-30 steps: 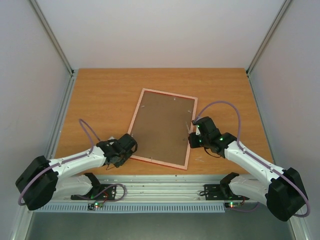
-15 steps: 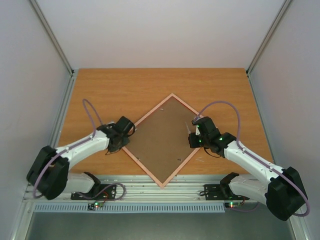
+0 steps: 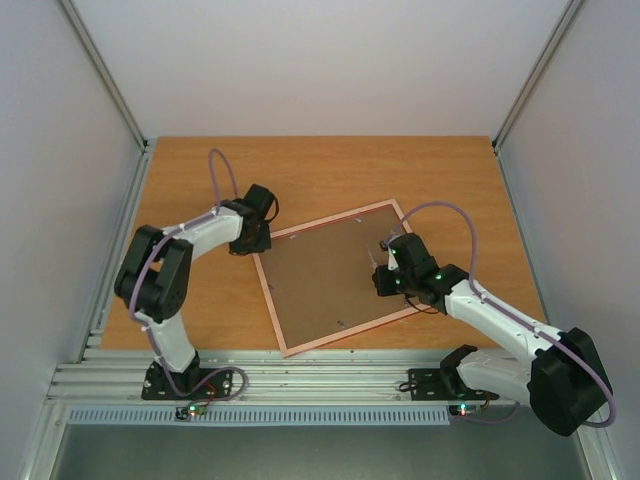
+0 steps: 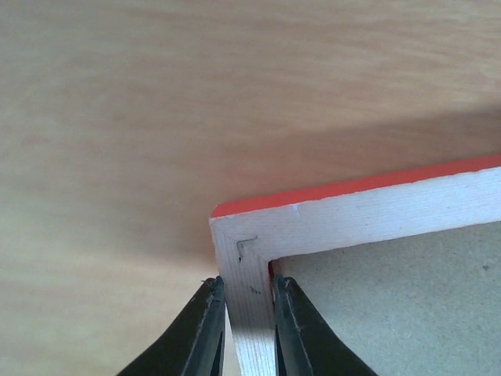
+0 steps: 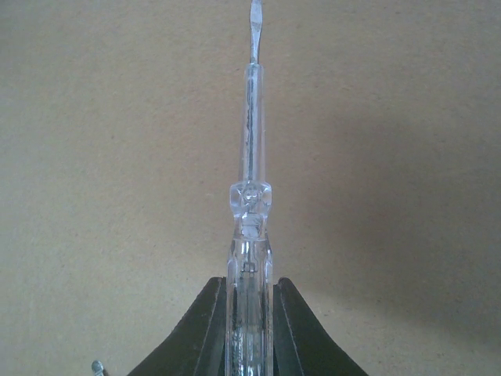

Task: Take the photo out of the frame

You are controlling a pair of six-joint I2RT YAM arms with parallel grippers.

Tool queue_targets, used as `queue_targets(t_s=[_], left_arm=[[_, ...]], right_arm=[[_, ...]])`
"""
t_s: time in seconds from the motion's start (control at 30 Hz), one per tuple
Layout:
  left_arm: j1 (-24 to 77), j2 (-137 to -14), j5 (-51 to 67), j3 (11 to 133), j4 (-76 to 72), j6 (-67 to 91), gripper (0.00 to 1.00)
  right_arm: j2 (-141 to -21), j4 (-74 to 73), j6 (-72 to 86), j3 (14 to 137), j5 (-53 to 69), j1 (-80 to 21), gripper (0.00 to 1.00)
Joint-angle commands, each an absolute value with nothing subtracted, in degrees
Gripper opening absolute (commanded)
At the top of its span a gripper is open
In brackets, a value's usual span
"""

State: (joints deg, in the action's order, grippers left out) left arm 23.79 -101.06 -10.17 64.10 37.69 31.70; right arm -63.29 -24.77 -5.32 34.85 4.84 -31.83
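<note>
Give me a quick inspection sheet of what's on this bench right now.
Surface: wooden table.
Job's things: frame lies face down, brown backing board up; photo not visible.
Clutter: nothing seen.
Grippers: left gripper shut on the frame's rail near a corner; right gripper shut on a clear screwdriver over the board.
Cables: a purple cable loops off each arm.
Surroundings: white walls, metal rail at the near edge.

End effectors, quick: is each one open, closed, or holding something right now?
Left end effector: closed on the frame, gripping its rail beside a corner.
Right end effector: closed, holding a clear-handled screwdriver.
</note>
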Motion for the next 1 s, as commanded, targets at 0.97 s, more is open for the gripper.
queue_targets(t_s=[0.97], left_arm=[[21.5,-97.7,-0.7,69.5,34.7,22.7,0.56]], right_arm=[[-81.8,-28.1,-11.4,51.7,12.3,-40.8,0.01]])
